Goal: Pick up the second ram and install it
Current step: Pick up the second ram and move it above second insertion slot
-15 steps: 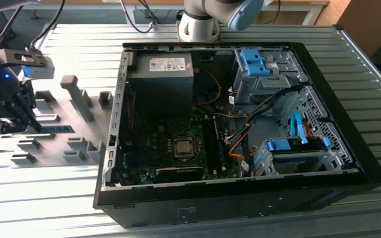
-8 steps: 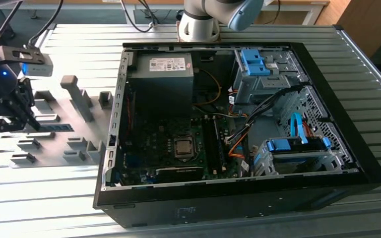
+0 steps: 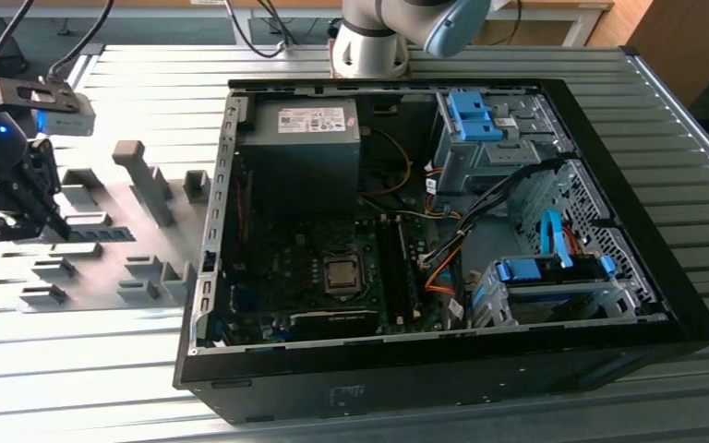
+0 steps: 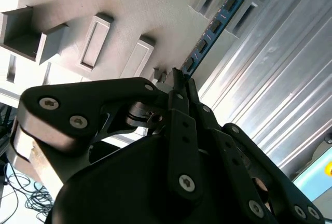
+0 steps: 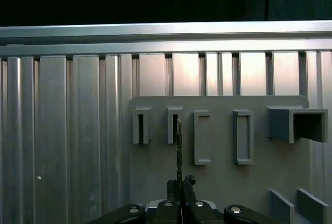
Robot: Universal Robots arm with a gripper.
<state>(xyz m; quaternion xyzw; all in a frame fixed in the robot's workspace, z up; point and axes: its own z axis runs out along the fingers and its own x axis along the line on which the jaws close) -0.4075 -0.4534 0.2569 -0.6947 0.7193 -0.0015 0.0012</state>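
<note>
Claw [image 5: 180,183] pinches second ram [image 4: 211,31]; exterior view shows open computer case [image 3: 453,380].

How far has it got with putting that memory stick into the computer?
Early on. Done: the gripper is at the grey holder plate and looks closed on the second ram. In hand: that stick, lifted clear of the holder slots. Left: carrying it to the open computer case and seating it on the motherboard.
</note>
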